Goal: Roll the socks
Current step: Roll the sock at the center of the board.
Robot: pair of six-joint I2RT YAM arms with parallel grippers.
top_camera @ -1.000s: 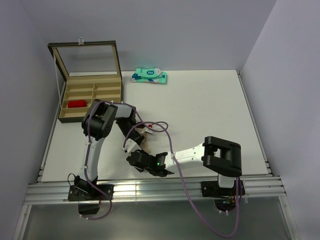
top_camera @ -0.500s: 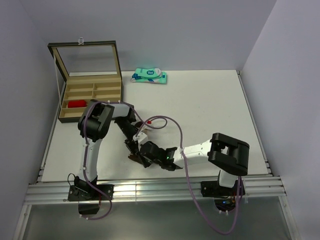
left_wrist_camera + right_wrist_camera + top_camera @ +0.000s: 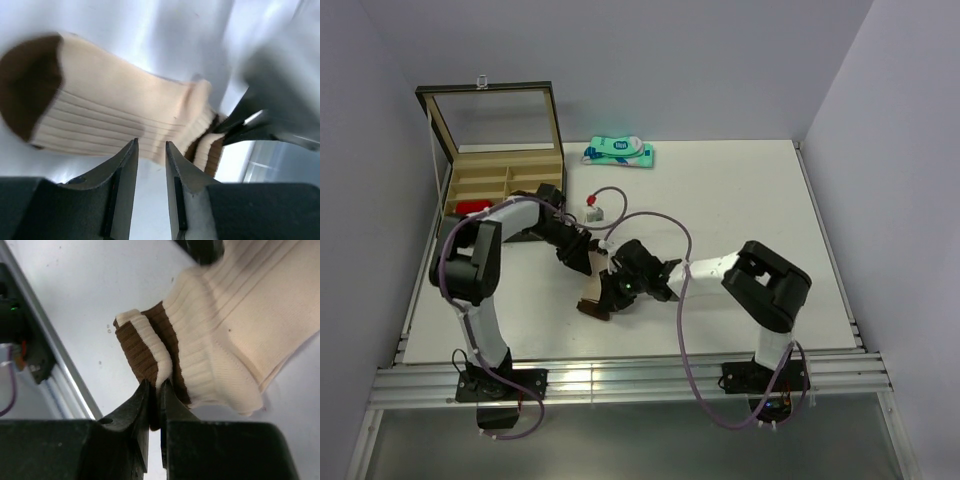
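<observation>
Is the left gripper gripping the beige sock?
No, the left gripper stands open with nothing in its gap; the beige sock lies beyond its tips.

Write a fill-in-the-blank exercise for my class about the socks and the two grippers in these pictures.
1. The right gripper is shut on the cream sock's brown-banded ____.
2. That sock's toe is coloured ____.
3. The left gripper stands ____, holding nothing.
4. In the wooden box lies a ____ sock.
Missing words: cuff; brown; open; red.
</observation>
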